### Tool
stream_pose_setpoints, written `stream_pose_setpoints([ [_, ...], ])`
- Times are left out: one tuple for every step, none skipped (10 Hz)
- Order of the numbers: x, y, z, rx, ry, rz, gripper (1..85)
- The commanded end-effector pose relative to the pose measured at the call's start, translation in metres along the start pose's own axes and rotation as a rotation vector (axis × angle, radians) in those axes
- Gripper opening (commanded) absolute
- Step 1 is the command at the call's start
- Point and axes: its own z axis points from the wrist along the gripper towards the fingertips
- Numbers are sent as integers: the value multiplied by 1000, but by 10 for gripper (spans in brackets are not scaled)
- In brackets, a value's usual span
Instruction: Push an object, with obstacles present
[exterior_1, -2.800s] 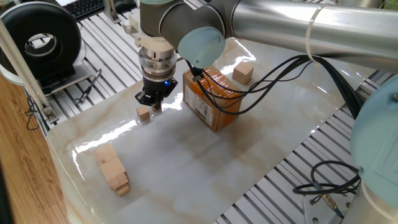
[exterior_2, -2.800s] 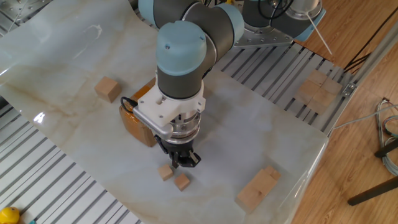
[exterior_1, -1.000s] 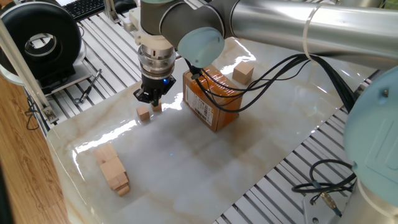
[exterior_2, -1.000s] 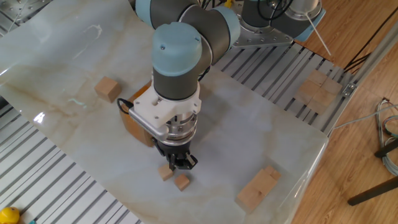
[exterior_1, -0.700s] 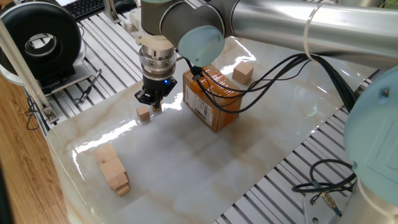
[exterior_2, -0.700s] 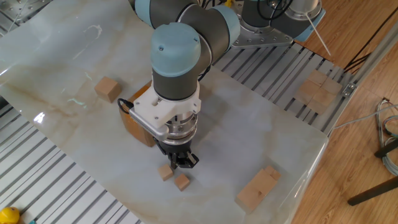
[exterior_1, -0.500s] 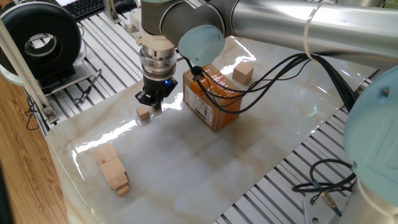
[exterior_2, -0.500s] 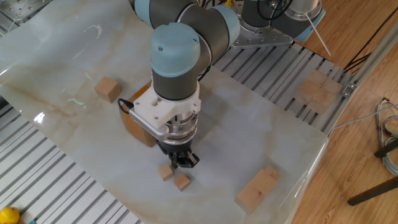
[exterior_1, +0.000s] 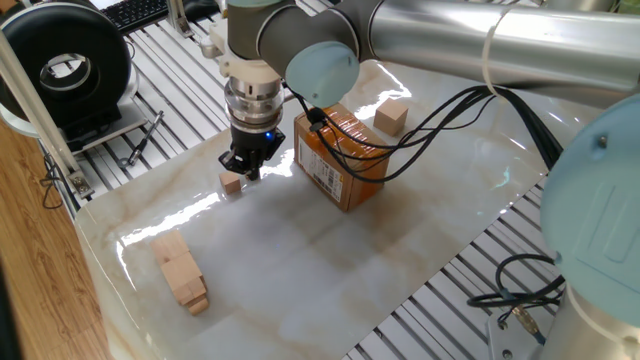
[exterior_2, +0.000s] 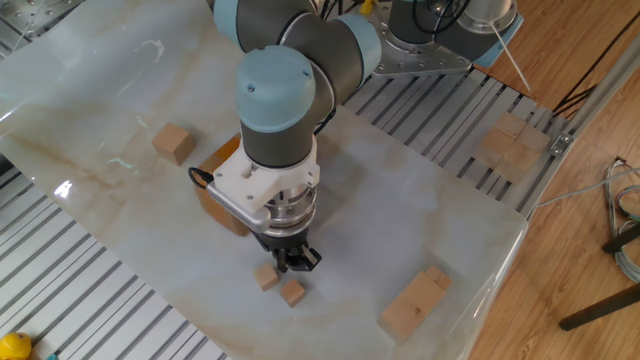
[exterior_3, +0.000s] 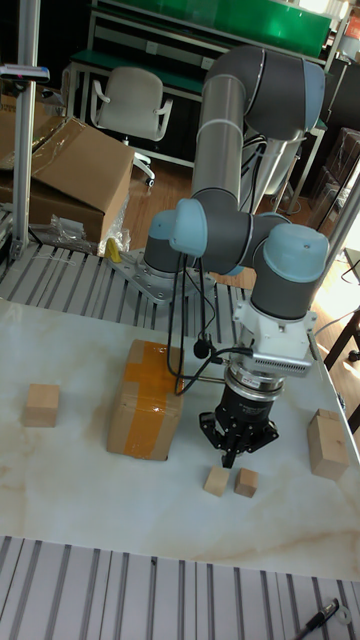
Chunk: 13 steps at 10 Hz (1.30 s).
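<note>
The object, a small light-tan wooden cube (exterior_1: 232, 183) (exterior_2: 292, 292) (exterior_3: 246, 482), lies on the marble table. A second small cube (exterior_2: 266, 277) (exterior_3: 217, 481) sits right beside it; the object is mostly hidden behind the gripper in one fixed view. My gripper (exterior_1: 245, 168) (exterior_2: 291, 262) (exterior_3: 232, 457) points straight down just behind the two cubes, fingers closed to a point with nothing between them. I cannot tell whether it touches either cube. The cardboard box (exterior_1: 342, 160) (exterior_2: 217, 200) (exterior_3: 145, 398), taped and labelled, stands close beside the gripper.
Stacked long wooden blocks (exterior_1: 181, 271) (exterior_2: 415, 301) (exterior_3: 327, 442) lie near the table's edge. A bigger wooden cube (exterior_1: 391, 118) (exterior_2: 173, 143) (exterior_3: 41, 405) sits beyond the box. Black cables hang from the arm over the box. Metal slats surround the marble slab.
The gripper has barely moved. The cubes, box and blocks have not moved.
</note>
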Motion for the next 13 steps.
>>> stream_pose_setpoints([
  [-10, -3, 4, -5, -21, -14, 60],
  [-18, -8, 2, -7, -30, -21, 60],
  [-27, -12, -3, -19, -31, -26, 60],
  [-36, -18, -8, -22, -31, -30, 60],
  [-47, -26, -11, -21, -32, -36, 60],
  [-56, -32, -12, -26, -31, -47, 60],
  [-65, -39, -12, -23, -31, -58, 60],
  [-67, -39, -12, -23, -32, -56, 60],
  [-68, -38, -12, -21, -34, -59, 60],
  [-68, -40, -12, -16, -37, -61, 60],
  [-67, -40, -13, -18, -37, -64, 60],
  [-66, -40, -13, -21, -38, -66, 60],
  [-65, -40, -13, -21, -34, -64, 60],
])
